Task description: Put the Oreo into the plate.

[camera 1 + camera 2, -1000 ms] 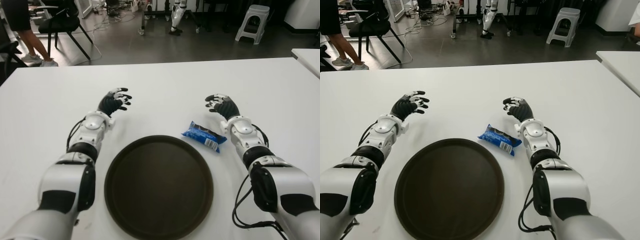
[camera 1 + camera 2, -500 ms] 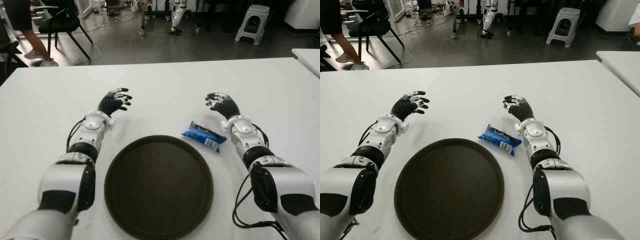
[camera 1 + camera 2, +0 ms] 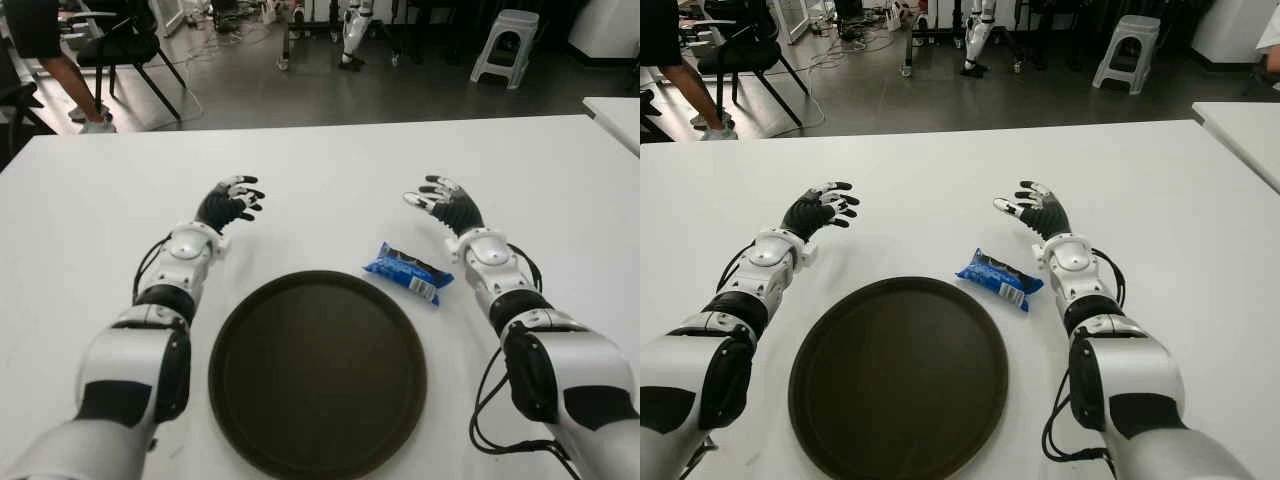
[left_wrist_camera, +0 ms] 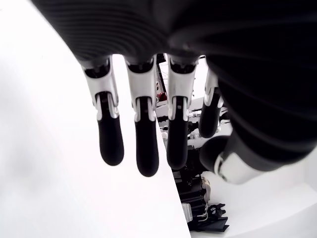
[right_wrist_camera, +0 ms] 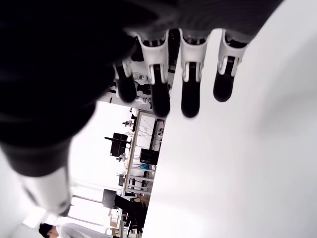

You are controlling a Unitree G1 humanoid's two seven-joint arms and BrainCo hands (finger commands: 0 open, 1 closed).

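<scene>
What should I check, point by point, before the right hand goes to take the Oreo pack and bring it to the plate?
1. Right hand holds nothing, fingers spread: ok.
2. Oreo pack lies flat on the table, unobstructed: ok.
3. Oreo pack is outside the plate, just past its far right rim, task not yet done: ok.
4. The plate has nothing in it, ready to receive the pack: ok.
5. Left hand is open, on the far left side of the plate, away from the pack: ok.
6. Whether the pack's wrapper is slippery or easy to pinch: cannot tell.
</scene>
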